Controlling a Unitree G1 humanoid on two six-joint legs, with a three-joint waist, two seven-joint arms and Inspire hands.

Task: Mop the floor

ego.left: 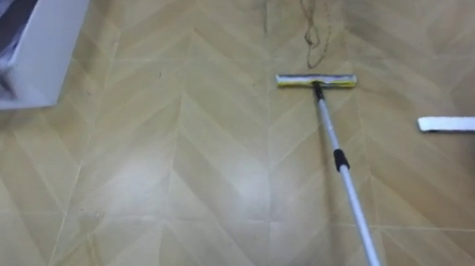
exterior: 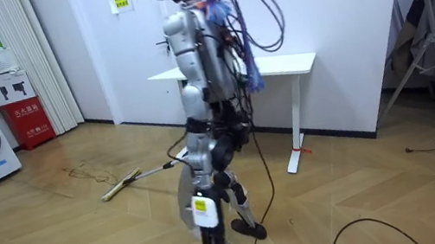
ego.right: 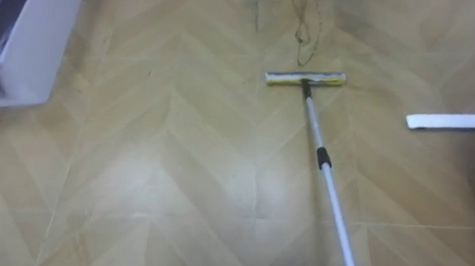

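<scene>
Mop handle [ego.left: 340, 163] leads back toward my waist, but I cannot tell whether my hands are clamped on it. Further out, its yellow head [ego.left: 316, 80] lies flat on the wood floor [ego.left: 182, 179], just short of what may be a loose cord [ego.left: 314, 27]. I'd keep the head flat, stroke straight, and avoid that tangle and the white table foot [ego.left: 455, 123].

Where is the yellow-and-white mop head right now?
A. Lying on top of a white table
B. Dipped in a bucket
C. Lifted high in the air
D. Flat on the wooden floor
D: the yellow-and-white mop head lies flat on the herringbone wooden floor, at the end of its silver pole, just short of a dark scribbly mark.
</scene>
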